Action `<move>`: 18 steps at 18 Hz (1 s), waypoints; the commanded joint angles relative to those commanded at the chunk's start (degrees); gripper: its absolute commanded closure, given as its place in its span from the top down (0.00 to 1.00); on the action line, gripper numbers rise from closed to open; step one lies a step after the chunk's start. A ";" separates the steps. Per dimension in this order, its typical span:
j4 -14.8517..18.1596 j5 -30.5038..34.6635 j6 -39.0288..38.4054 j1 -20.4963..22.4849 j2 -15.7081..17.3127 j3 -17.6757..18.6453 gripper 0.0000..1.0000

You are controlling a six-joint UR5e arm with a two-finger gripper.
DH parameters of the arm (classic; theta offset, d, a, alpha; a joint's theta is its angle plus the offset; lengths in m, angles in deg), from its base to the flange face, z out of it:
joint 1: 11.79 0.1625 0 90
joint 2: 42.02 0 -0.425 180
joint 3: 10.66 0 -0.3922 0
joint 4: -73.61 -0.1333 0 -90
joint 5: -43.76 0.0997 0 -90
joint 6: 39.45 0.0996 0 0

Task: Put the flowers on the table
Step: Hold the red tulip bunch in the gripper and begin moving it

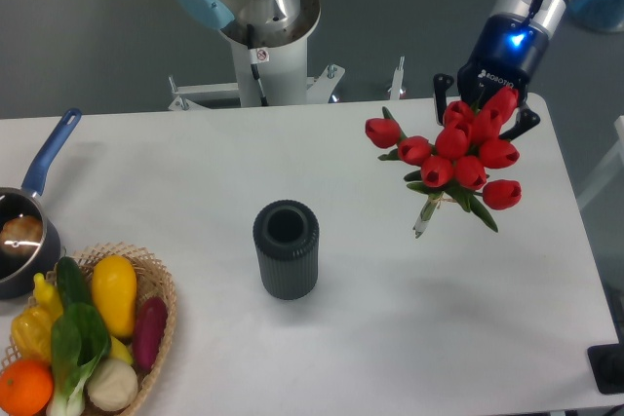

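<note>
The flowers (453,155), a bunch of red tulips with green leaves, are at the right rear of the white table (390,338). Their pale stem end (425,218) points down toward the tabletop. My gripper (484,107) comes in from the upper right and is closed around the bunch. Its dark fingers (445,86) show on either side of the blooms. The tulip heads hide the exact grip point. The stem end hangs clear of the table.
A dark ribbed cylindrical vase (286,248) stands upright and empty at the table's middle. A wicker basket (164,301) of vegetables sits at the front left, with a blue-handled pot (21,237) behind it. The arm's base (261,36) stands behind the far edge.
</note>
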 joint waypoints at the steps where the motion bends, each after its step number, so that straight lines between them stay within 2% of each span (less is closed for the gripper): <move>1: 0.00 -0.44 0.00 -0.09 0.00 0.09 0.26; 11: 0.35 -0.70 -0.44 0.61 0.09 -0.44 0.26; 18: 0.44 1.75 -4.13 0.53 0.35 -0.53 0.26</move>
